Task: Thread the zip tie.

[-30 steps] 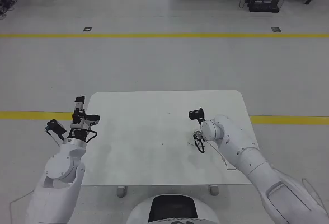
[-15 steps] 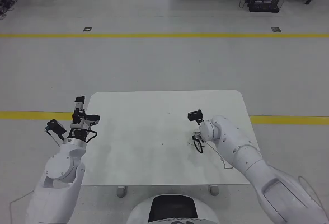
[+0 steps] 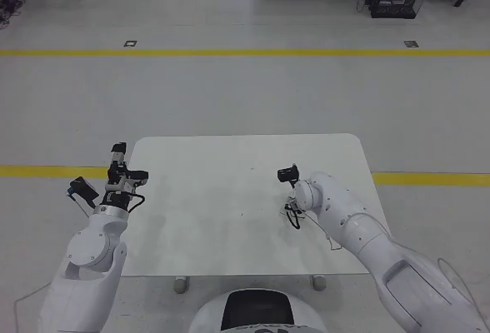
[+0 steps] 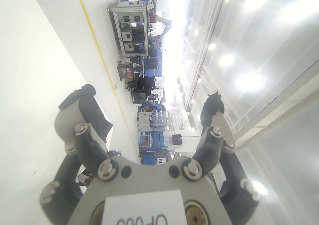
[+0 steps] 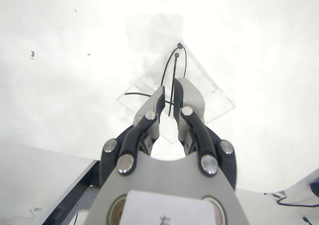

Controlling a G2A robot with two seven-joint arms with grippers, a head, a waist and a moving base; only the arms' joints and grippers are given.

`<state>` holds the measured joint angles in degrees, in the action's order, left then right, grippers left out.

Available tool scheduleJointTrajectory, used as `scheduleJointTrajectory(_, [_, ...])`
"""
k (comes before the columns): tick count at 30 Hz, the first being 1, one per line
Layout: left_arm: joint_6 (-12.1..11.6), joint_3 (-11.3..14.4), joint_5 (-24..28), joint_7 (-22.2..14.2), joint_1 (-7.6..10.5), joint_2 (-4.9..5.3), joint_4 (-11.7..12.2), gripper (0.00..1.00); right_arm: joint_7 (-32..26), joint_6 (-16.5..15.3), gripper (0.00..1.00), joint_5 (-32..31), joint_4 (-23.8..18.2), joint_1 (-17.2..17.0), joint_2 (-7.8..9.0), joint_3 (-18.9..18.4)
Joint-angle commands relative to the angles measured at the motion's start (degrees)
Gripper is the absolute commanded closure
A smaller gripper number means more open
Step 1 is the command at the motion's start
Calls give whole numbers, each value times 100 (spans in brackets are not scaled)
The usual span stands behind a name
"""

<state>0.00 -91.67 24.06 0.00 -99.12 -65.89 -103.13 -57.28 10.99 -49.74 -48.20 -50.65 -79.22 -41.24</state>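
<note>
My right gripper [image 5: 169,84] hangs over the right part of the white table [image 3: 228,166]. Its fingers are closing on a straight black zip tie [image 5: 185,61], whose head points away from the wrist. A second black tie, curled into a loop, lies beneath the fingers. In the top view the black loop [image 3: 294,218] by the right wrist is the gripper's own cable. My left gripper [image 4: 149,94] is open and holds nothing. It points level, toward the far side, at the table's left edge [image 3: 127,164].
A clear square plate [image 5: 214,101] lies on the table beneath the right gripper and the ties. A few tiny dark specks [image 5: 32,54] dot the surface. The table's front edge [image 5: 74,161] lies close behind the right wrist.
The right arm has come down slightly, its fingers closing on the straight tie. The left arm has not moved.
</note>
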Motion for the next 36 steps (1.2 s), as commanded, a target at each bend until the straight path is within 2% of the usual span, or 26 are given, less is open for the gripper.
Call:
scheduleJointTrajectory(1, [0,0,0,0,0,0,0,0,17,4,89,6,85,28,-29,18])
scheduleJointTrajectory(20, [0,0,0,0,0,0,0,0,200,-111,90,84,800,258,-305,147])
scheduleJointTrajectory(36, [0,0,0,0,0,0,0,0,277,-149,90,55,1141,361,-462,178])
